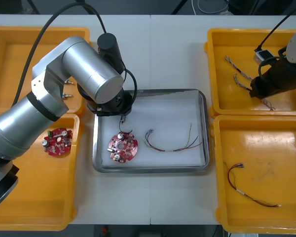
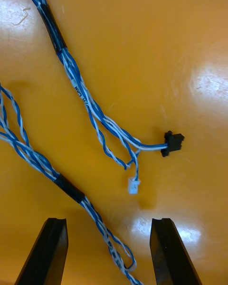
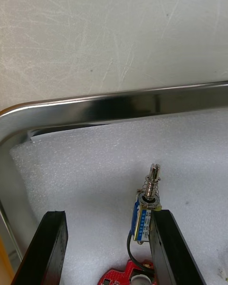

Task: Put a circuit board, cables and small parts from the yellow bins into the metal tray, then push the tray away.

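Apart, right fingers (image 2: 47,251) hover over cables (image 2: 80,97); left fingers (image 3: 168,247) beside small metal part (image 3: 149,194).

Light table (image 1: 172,54), scratched, a seam (image 1: 150,54) down its middle, dark floor (image 1: 138,6) beyond its far edge

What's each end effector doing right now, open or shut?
Left end effector: open, over the metal tray.
Right end effector: open, over twisted blue and white cables.

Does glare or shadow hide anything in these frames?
Right wrist view: bright patches on the yellow bin, clear of the blue and white cables under the open right gripper. Left wrist view: dark bands mirrored in the metal tray beyond the open left gripper. Front view: soft shadows, and glare on the lower right yellow bin.
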`<state>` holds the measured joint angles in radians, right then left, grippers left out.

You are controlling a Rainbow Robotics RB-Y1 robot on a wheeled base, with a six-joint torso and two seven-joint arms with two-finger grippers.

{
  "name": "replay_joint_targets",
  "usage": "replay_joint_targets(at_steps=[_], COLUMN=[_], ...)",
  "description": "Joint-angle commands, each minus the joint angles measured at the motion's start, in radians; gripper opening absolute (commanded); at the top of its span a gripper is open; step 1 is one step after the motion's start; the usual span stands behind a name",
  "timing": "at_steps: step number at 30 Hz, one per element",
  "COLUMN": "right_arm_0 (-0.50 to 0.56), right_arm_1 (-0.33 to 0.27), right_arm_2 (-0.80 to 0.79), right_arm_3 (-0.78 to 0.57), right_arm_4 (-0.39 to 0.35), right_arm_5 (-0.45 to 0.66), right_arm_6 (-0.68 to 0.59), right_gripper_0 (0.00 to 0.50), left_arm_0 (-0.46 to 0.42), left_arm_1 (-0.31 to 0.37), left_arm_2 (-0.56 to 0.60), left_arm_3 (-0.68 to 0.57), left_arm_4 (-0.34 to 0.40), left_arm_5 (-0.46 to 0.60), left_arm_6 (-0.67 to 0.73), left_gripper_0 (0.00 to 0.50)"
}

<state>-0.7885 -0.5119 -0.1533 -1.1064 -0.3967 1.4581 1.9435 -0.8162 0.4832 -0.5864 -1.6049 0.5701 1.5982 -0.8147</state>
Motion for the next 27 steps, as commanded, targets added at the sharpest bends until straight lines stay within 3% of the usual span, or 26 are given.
replay_joint_targets(at_steps=[1,4,11,12,14,18,27], right_arm_0=[-0.043,-0.043,-0.043,-0.043,-0.041,-0.043,-0.041], right_arm_1=[0.021,0.021,0.021,0.021,0.02,0.02,0.003], right_arm_2=[0.035,0.074,0.074,0.074,0.074,0.074,0.067], right_arm_3=[0.034,0.062,0.063,0.063,0.063,0.063,0.051], right_arm_4=[-0.008,-0.008,-0.019,-0.021,-0.021,-0.021,-0.008], right_arm_5=[-0.053,-0.093,-0.071,-0.065,-0.051,-0.027,-0.018], right_arm_6=[0.011,-0.005,-0.024,-0.026,-0.032,-0.038,-0.032], right_gripper_0=[0.5,0.5,0.5,0.338,0.192,0.122,0.051], left_arm_0=[-0.047,-0.047,-0.054,-0.055,-0.061,-0.077,-0.08], left_arm_1=[-0.021,-0.018,0.005,0.011,0.02,0.048,0.117], left_arm_2=[0.019,0.079,0.212,0.238,0.28,0.359,0.514], left_arm_3=[-0.058,-0.106,-0.204,-0.211,-0.214,-0.213,-0.122], left_arm_4=[0.013,0.03,0.042,0.047,0.057,0.054,0.01], left_arm_5=[0.032,0.106,0.239,0.255,0.278,0.305,0.27], left_arm_6=[0.065,0.058,0.04,0.034,0.025,0.006,-0.141], left_gripper_0=[0.5,0.5,0.5,0.5,0.5,0.5,0.5])
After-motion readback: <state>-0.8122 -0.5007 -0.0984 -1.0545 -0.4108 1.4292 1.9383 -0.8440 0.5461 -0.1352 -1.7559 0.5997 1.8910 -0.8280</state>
